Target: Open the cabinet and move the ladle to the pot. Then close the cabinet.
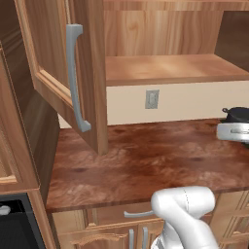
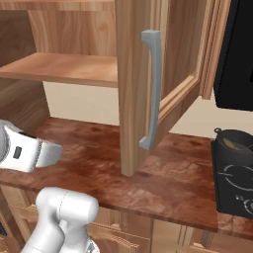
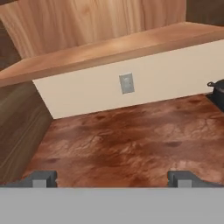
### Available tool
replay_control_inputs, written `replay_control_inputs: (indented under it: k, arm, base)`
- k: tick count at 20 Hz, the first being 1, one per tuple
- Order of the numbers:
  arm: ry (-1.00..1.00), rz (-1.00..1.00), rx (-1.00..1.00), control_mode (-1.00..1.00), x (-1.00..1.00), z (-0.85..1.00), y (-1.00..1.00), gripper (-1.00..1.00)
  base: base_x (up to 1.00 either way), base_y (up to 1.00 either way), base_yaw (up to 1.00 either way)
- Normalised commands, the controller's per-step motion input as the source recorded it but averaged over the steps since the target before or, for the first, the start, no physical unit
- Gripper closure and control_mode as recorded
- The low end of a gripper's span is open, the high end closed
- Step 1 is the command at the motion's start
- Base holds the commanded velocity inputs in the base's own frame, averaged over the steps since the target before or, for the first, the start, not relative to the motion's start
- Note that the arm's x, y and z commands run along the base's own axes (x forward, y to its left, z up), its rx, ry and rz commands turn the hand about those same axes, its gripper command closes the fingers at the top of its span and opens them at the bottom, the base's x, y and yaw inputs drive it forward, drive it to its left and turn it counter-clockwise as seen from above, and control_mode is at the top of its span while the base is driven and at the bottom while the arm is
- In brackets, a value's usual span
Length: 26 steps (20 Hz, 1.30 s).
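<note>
Cabinet (image 1: 165, 68): both doors swung wide, bare shelf showing.
Claw (image 3: 113, 178): released, fingertips (image 3: 43, 178) far apart, high in front of the cabinet.
Pot (image 2: 236, 141): on the stove at right.
Ladle (image 2: 234, 145): brown handle resting inside pot.

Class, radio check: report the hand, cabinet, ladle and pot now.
Hand open, holding nothing. Cabinet doors open. Ladle in pot. Nothing in the way.
</note>
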Motion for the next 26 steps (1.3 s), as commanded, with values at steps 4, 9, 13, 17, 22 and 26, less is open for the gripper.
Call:
replay_control_inputs:
  k: [4,9,13,17,22,26]
  arm:
    - [-0.21,0.0,-0.01,-1.0,-0.62,0.1,0.75,-1.0]
    - [-0.16,0.0,-0.02,-1.0,-0.21,0.0,0.85,-1.0]
    - [-0.11,0.0,-0.03,-1.0,0.0,0.0,0.7,-1.0]
    - [-0.11,0.0,-0.04,-1.0,0.0,0.0,0.52,-1.0]
    - [-0.12,0.0,-0.04,-1.0,0.0,-0.01,0.44,-1.0]
    - [-0.14,0.0,-0.04,-1.0,-0.03,-0.05,0.46,-1.0]
  base:
    - [0.0,0.0,0.0]
    - [0.0,0.0,0.0]
    - [0.0,0.0,0.0]
    - [0.0,0.0,0.0]
    - [0.0,0.0,0.0]
    - [0.0,0.0,0.0]
